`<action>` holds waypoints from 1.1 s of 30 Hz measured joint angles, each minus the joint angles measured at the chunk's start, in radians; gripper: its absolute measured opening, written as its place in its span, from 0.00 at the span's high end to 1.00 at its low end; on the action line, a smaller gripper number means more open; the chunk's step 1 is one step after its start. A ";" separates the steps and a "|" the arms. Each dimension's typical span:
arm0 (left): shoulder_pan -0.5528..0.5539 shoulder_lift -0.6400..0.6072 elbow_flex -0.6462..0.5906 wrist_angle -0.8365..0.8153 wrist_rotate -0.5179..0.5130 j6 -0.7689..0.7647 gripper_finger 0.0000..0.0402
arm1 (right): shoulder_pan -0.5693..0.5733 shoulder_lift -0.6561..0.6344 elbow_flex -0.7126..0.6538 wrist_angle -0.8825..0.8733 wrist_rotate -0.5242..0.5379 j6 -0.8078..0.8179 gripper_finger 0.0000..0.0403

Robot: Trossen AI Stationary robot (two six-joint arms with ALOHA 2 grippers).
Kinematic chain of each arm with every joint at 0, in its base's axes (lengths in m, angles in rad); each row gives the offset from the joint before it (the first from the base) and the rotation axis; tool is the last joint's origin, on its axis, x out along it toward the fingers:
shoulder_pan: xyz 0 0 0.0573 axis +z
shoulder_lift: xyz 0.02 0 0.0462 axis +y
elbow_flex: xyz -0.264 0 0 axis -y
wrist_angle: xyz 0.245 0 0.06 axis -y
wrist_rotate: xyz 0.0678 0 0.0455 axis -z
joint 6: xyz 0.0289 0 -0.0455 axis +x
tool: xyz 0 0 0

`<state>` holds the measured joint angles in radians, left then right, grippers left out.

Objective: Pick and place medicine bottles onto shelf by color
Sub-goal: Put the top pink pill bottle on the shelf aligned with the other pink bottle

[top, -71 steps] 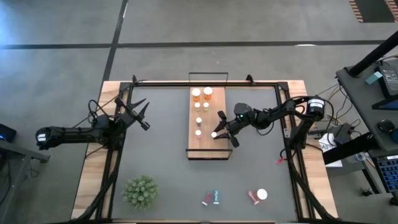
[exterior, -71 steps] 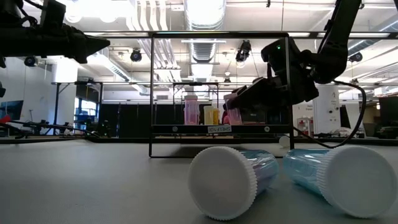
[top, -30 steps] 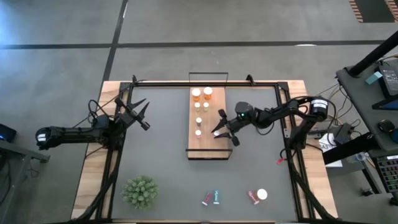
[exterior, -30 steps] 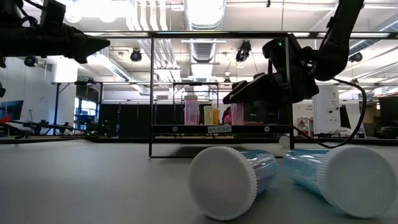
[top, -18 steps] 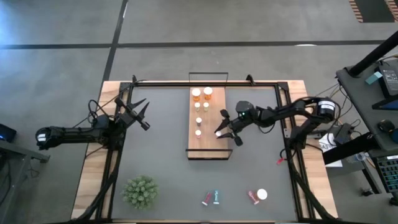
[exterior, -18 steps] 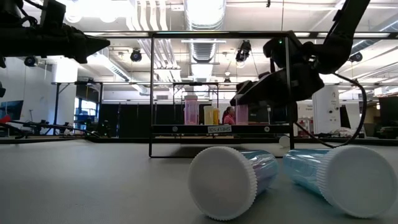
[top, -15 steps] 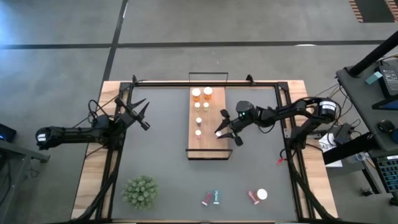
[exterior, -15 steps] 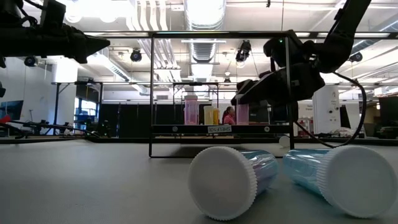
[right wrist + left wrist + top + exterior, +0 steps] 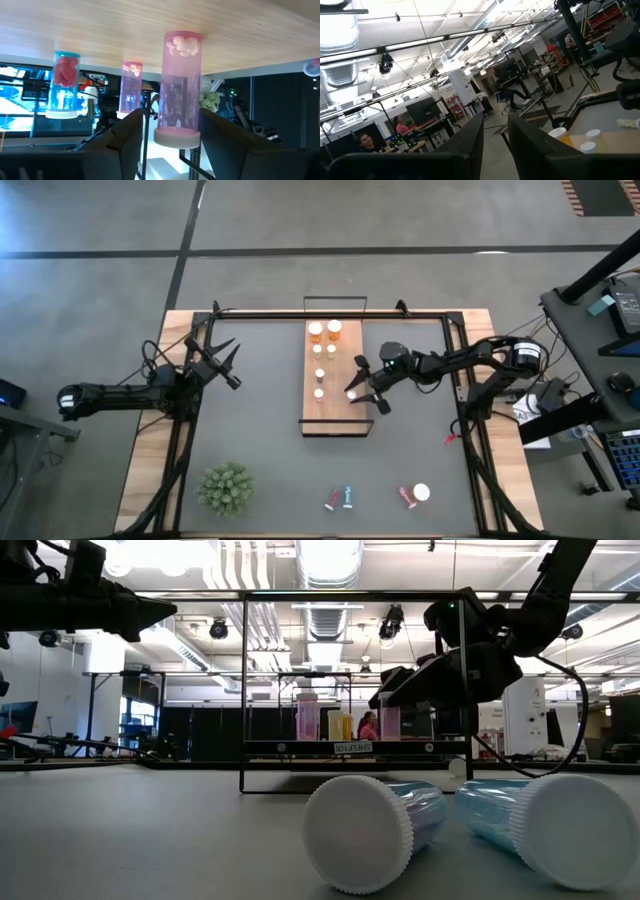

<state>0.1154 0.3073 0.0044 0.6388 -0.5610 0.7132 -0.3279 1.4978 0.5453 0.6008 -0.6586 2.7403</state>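
The light-wood shelf (image 9: 335, 415) stands mid-table with several white-capped medicine bottles upright on it, orange ones (image 9: 316, 330) at its far end. My right gripper (image 9: 368, 384) is open at the shelf's right side. Its fingers stand on either side of a pink bottle (image 9: 180, 90) that rests upright on the board, also visible in the high view (image 9: 350, 390) and the low view (image 9: 386, 723). My left gripper (image 9: 228, 363) waits open over the table's left part.
More bottles lie near the table's near edge: a pink-red and a teal one (image 9: 340, 498), and two more (image 9: 414, 495) to the right; two teal ones fill the low view (image 9: 375, 830). A green spiky plant (image 9: 225, 488) stands near left.
My right gripper has drawn back a little toward the table's right edge and risen slightly. The pink bottle, tilted in the gripper at first, now stands upright on the shelf and stays in place.
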 joint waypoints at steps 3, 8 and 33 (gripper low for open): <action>0.000 0.000 0.000 0.000 0.000 0.000 0.82 | 0.000 -0.004 0.000 -0.005 0.007 0.009 0.55; 0.000 0.000 0.000 0.000 0.000 0.000 0.82 | 0.000 -0.017 0.000 -0.024 0.033 0.011 0.55; 0.000 0.000 0.000 0.000 0.000 0.000 0.82 | 0.015 -0.108 0.122 -0.440 0.065 0.019 0.55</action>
<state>0.1151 0.3073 0.0044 0.6385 -0.5612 0.7132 -0.3125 1.3901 0.6673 0.1611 -0.5937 2.7596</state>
